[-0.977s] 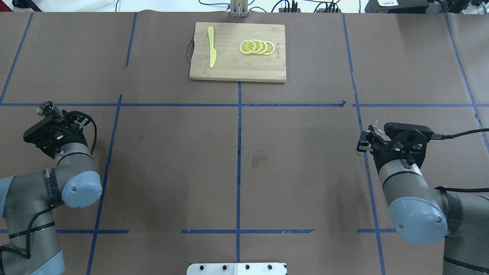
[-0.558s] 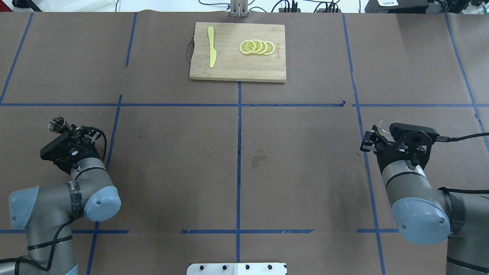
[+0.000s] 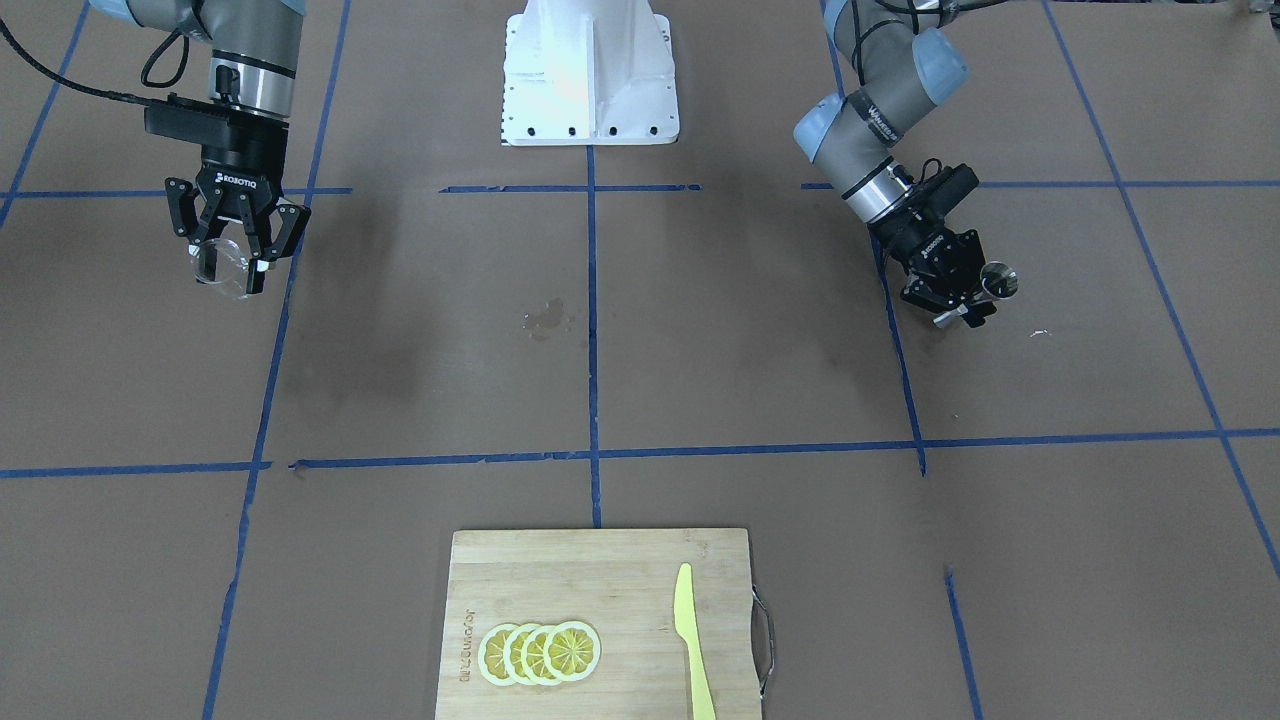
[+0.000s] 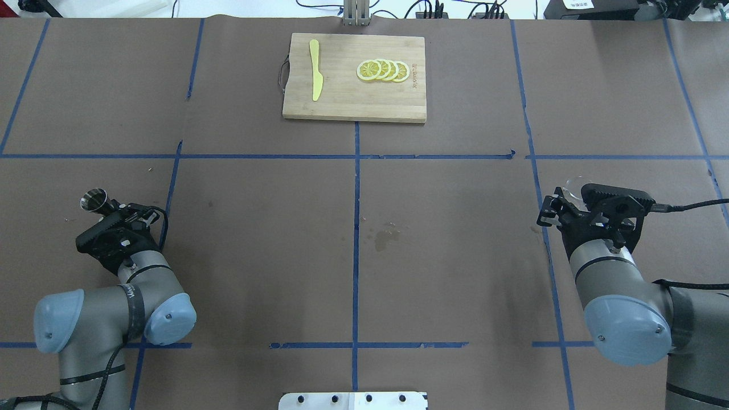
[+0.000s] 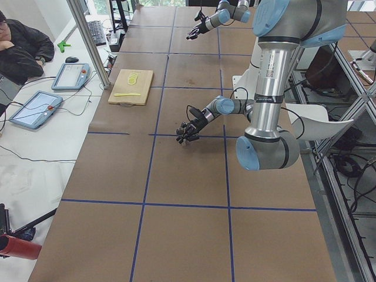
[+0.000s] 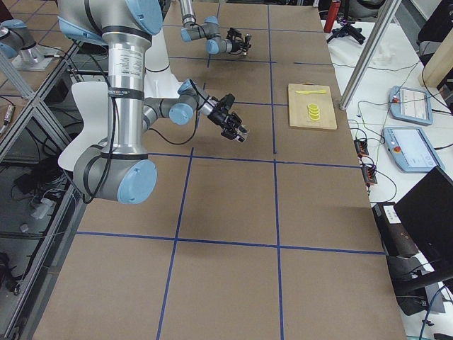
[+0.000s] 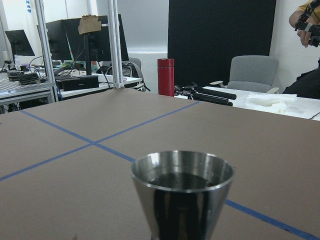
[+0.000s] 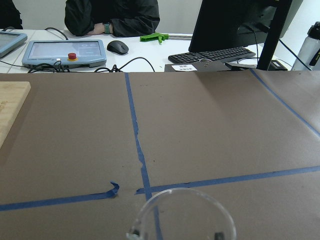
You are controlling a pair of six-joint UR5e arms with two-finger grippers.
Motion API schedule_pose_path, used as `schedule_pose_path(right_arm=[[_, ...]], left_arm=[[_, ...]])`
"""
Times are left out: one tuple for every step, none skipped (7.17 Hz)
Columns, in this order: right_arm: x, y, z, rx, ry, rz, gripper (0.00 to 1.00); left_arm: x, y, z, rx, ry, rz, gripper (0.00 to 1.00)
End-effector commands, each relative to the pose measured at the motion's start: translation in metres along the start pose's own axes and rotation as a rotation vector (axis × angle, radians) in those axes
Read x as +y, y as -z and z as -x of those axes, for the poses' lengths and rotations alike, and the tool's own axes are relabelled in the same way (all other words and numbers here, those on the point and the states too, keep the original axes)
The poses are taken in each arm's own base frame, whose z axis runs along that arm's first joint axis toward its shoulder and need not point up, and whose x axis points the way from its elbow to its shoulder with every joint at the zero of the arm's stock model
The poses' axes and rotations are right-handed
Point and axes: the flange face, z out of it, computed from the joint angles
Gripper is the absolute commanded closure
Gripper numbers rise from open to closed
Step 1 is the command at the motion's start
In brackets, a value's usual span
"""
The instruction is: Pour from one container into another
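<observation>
1. Left pincer: closed on the steel jigger at its lower part. The jigger's open mouth points toward 10 o'clock from the pincer in the overhead view.
2. The jigger sits at about 8 o'clock on the worktop. The left wrist view shows its rim level and its inside dark – whether it holds liquid cannot be told.
3. Right pincer: fingers closed around the clear measuring cup, which is tilted in the front-facing view.
4. The cup is at about 4 o'clock over the worktop, well apart from the jigger. The right wrist view shows only its round rim, with nothing visible inside.
5. Both arms hold their items near opposite ends of the worktop – the cup is clear of the surface; whether the jigger touches it cannot be told.
6. A cutting board lies at 12 o'clock, carrying overlapping lemon slices and a yellow knife.
7. A small wet stain marks the worktop near centre.
</observation>
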Motion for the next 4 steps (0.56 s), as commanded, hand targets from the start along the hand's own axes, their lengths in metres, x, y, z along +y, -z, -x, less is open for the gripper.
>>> schedule_pose_path(right_arm=[[0.0004, 0.0006, 0.0004, -0.002, 0.000, 0.001, 1.00], [-0.0003, 0.0014, 0.0012, -0.004, -0.002, 0.001, 1.00], [-0.0003, 0.0014, 0.0013, -0.004, -0.002, 0.001, 1.00], [-0.0003, 0.0014, 0.0013, -0.004, -0.001, 0.001, 1.00]], left_arm=[[0.0038, 0.0048, -0.0098, 0.001, 0.000, 0.001, 0.73], [0.0045, 0.0032, -0.0081, -0.002, -0.003, -0.001, 0.67], [0.0055, -0.0002, -0.0038, -0.007, -0.011, -0.006, 0.55], [0.0107, -0.0036, -0.0030, -0.022, -0.032, -0.018, 0.48]])
